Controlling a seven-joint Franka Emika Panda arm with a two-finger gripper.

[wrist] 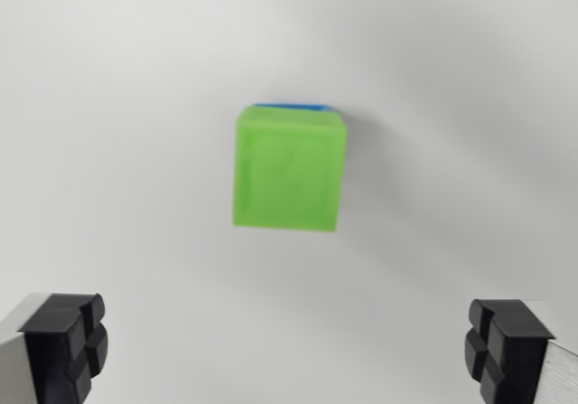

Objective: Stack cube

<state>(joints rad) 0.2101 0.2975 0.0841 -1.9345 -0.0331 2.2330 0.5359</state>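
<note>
A bright green cube fills the middle of the wrist view, seen from above on a white surface. A thin strip of a blue cube shows along its far edge, so the green cube sits on top of the blue one. My gripper is open and empty, above the cubes and nearer the bottom of the view. Its black fingertips stand wide apart at the two bottom corners, clear of both cubes.
A plain white tabletop surrounds the stack on all sides. A soft shadow lies to the wrist view's right of the cubes.
</note>
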